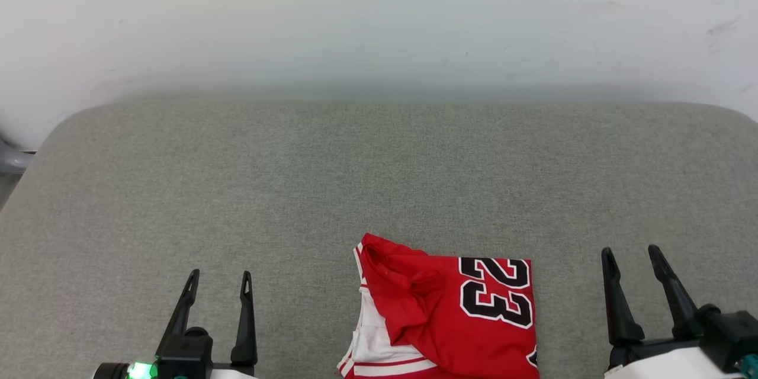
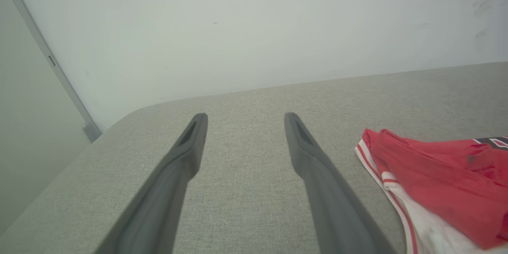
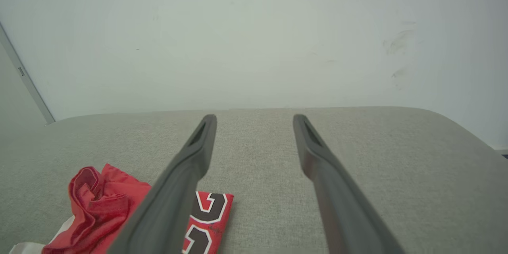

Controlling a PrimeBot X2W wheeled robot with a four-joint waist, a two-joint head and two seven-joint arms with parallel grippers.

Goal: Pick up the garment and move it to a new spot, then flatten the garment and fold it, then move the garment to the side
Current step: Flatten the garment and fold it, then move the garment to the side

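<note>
The garment [image 1: 450, 314] is a red jersey with a black, white-outlined "23" and a white sleeve with red striped trim. It lies loosely bunched on the grey cushioned surface [image 1: 355, 177], near the front edge and a little right of centre. My left gripper [image 1: 219, 281] stands open to its left with nothing between its fingers. On the other side my right gripper [image 1: 630, 254] is open too, also holding nothing. In the left wrist view the garment [image 2: 436, 178] lies right of the left gripper [image 2: 244, 117]. In the right wrist view the garment [image 3: 107, 210] sits left of the right gripper [image 3: 254, 119].
A pale wall [image 1: 379, 18] rises directly behind the grey surface. The surface has rounded far corners, and a grey vertical strip [image 2: 51, 63] runs down the wall at the far left. Bare grey fabric stretches beyond and on both sides of the garment.
</note>
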